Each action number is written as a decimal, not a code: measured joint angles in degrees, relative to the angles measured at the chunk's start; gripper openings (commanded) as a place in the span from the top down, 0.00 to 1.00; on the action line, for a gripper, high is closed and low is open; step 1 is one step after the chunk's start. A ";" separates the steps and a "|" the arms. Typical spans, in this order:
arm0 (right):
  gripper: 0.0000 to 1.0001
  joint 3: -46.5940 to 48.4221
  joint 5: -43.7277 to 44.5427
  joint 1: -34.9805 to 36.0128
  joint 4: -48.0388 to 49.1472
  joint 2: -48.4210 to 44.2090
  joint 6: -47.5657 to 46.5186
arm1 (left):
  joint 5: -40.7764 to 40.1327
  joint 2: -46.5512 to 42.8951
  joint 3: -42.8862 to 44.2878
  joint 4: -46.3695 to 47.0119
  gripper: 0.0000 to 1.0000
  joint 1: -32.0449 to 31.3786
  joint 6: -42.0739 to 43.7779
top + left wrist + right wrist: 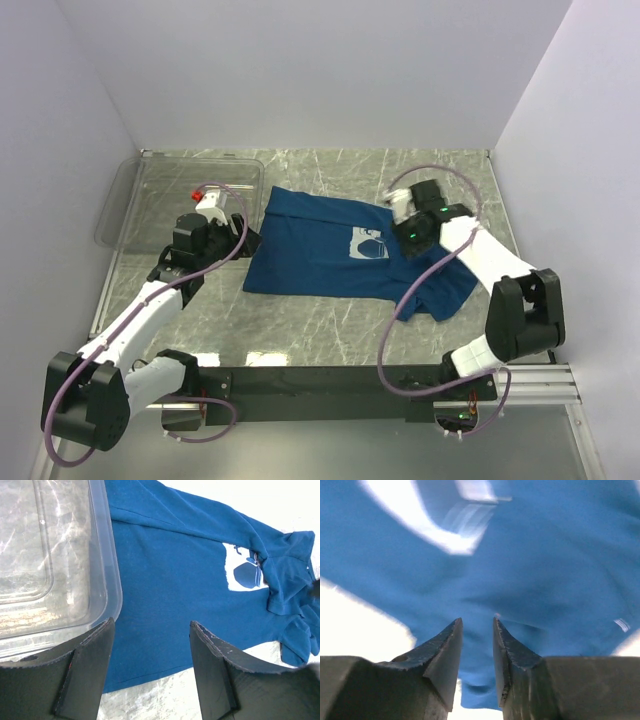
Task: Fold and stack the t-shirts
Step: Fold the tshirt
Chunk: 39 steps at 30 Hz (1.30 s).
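Note:
One dark blue t-shirt point(310, 255) lies spread across the table's middle, with its pale square print point(370, 243) toward the right. My left gripper point(250, 240) is open and empty, well above the shirt's left hem; in the left wrist view point(150, 622) the hem point(150, 665) shows between the wide jaws. My right gripper point(392, 215) is at the shirt's upper right beside the print. In the right wrist view point(477, 620) its jaws stand close together with blue cloth point(545, 555) between them. The cloth there is bunched up point(287, 575).
A clear plastic bin point(150, 190) stands at the back left, its rim point(107, 555) right beside my left gripper. White walls close in the table on three sides. The shirt's right sleeve point(445, 295) lies under the right arm.

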 measured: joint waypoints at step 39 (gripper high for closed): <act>0.86 32.92 -3.21 -34.29 3.02 37.83 23.63 | 4.22 14.71 6.71 3.28 0.34 -0.02 -2.45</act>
